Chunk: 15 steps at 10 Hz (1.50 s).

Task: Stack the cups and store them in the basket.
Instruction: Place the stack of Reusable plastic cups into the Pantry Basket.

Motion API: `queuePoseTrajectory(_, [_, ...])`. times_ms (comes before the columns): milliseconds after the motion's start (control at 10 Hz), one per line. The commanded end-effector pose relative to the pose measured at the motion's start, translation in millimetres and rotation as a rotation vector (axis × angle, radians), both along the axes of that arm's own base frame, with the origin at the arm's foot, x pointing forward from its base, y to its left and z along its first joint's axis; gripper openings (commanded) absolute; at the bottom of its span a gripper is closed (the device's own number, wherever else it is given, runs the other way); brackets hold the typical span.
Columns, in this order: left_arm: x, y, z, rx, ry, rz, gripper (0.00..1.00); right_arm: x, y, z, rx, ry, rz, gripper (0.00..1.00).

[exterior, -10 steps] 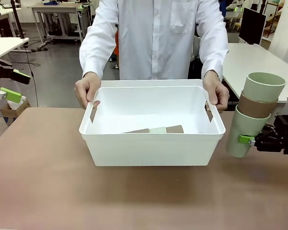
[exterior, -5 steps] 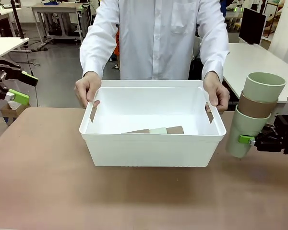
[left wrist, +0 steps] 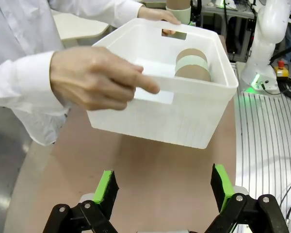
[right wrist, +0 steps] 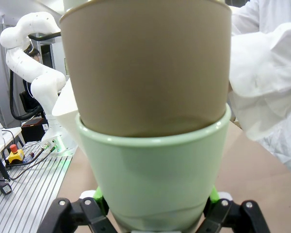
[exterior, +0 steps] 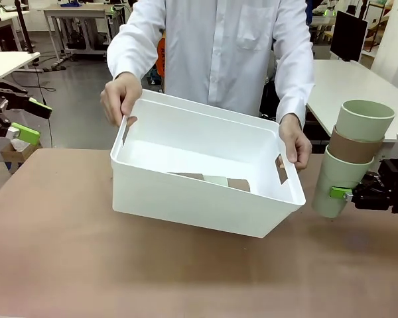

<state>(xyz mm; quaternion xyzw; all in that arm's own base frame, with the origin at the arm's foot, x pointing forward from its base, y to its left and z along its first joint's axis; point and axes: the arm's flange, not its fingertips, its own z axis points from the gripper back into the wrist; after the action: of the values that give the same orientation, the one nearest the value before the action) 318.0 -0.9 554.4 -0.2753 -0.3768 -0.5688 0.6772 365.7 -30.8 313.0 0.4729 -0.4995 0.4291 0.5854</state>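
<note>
White basket (exterior: pixel 199 199) tilted off table; left fingers (left wrist: pixel 106 187) spread (right fingers (exterior: pixel 341 193) clamp cup stack (exterior: pixel 351 159)).

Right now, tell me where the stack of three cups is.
In the front view, the stack of three cups is at the table's right edge, gripped by the right gripper, just right of the tilted white basket.

robotics lab; workbenches (exterior: pixel 79 16), white robot arm (right wrist: pixel 34 58)

You see a person (exterior: pixel 219 53) in a white shirt with long sleeves, and black grippers with green pads (left wrist: pixel 106 187).
</note>
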Motion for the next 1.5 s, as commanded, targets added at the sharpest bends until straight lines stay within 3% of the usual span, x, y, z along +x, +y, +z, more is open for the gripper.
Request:
queuePoseTrajectory(0, [0.3,-0.3,3.1,-0.017,0.004,0.0,1.0,0.1,0.8,4.9,-0.002,-0.01,0.002,0.86])
queuePoseTrajectory(500, [0.3,-0.3,3.1,-0.017,0.004,0.0,1.0,0.0,0.0,0.0,0.0,0.0,0.0,0.86])
queuePoseTrajectory(1000, [0.3,-0.3,3.1,-0.017,0.004,0.0,1.0,-39.1,13.7,112.3,-0.069,-0.019,-0.187,0.86])
queuePoseTrajectory(1200, [0.3,-0.3,3.1,-0.017,0.004,0.0,1.0,-50.4,38.1,162.1,-0.171,0.002,-0.27,0.86])
queuePoseTrajectory(1400, [0.3,-0.3,3.1,-0.017,0.004,0.0,1.0,-53.0,74.0,191.2,-0.281,0.013,-0.27,0.86])
